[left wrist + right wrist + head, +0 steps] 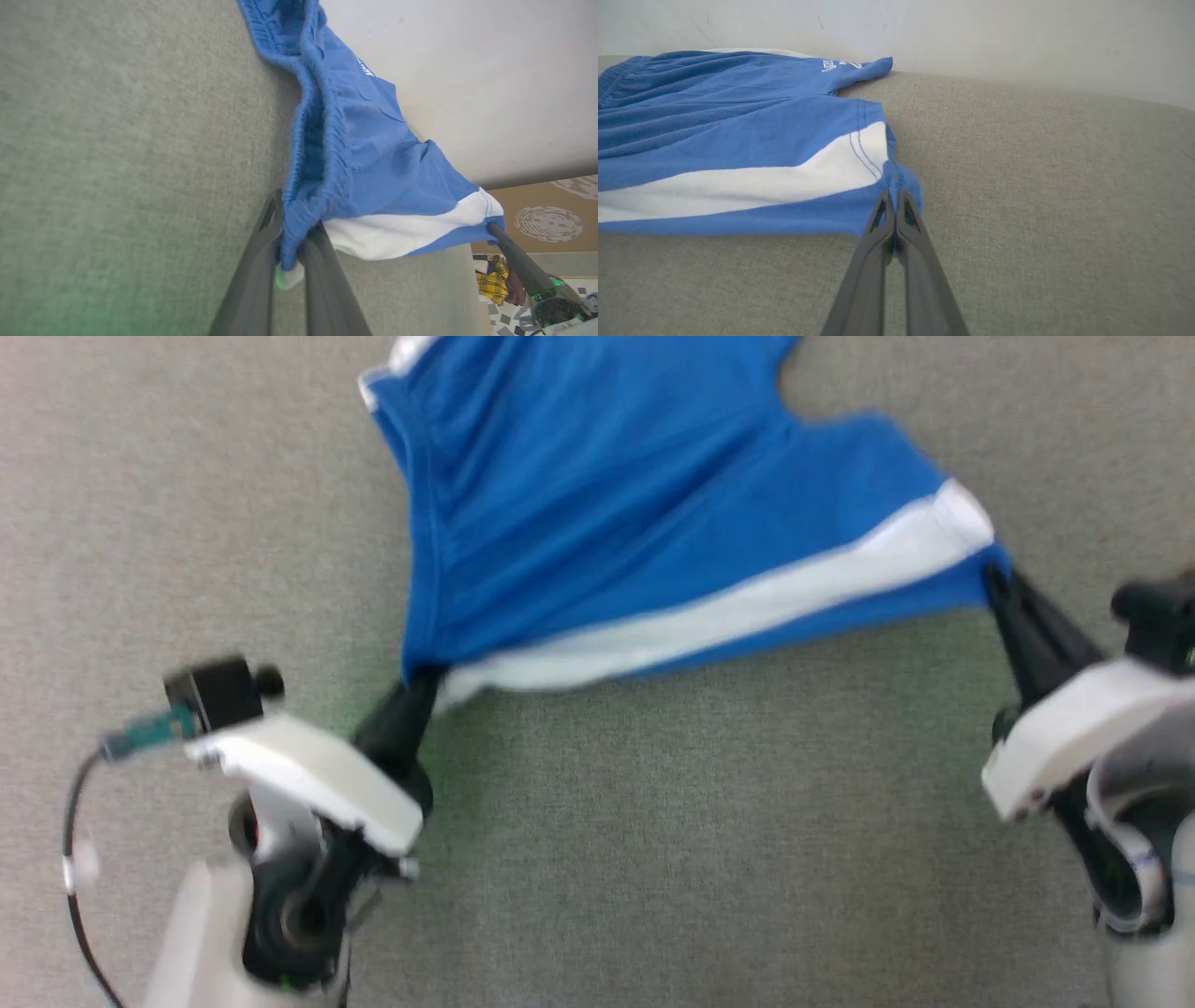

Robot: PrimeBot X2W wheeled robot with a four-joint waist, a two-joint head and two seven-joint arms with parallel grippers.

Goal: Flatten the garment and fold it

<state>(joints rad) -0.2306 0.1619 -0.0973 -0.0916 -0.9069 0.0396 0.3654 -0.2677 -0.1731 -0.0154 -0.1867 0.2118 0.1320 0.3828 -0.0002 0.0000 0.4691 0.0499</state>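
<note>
The garment (653, 513), bright blue shorts with a broad white side stripe, lies spread on the grey fabric surface (653, 821). Its near edge is stretched between both grippers. My left gripper (422, 679) is shut on the waistband corner, where the white stripe ends. In the left wrist view the gathered waistband (327, 154) runs away from my left gripper (293, 242), which pinches blue and white cloth. My right gripper (991, 575) is shut on the leg-hem corner. The right wrist view has my right gripper (893, 198) clamped on the blue hem of the garment (738, 140).
A pale wall (971, 32) rises behind the grey surface. In the left wrist view a yellow checked cloth (489, 280) and a brown patterned panel (546, 219) lie beyond the surface's edge, with the right gripper's finger (514, 256) at the shorts' far corner.
</note>
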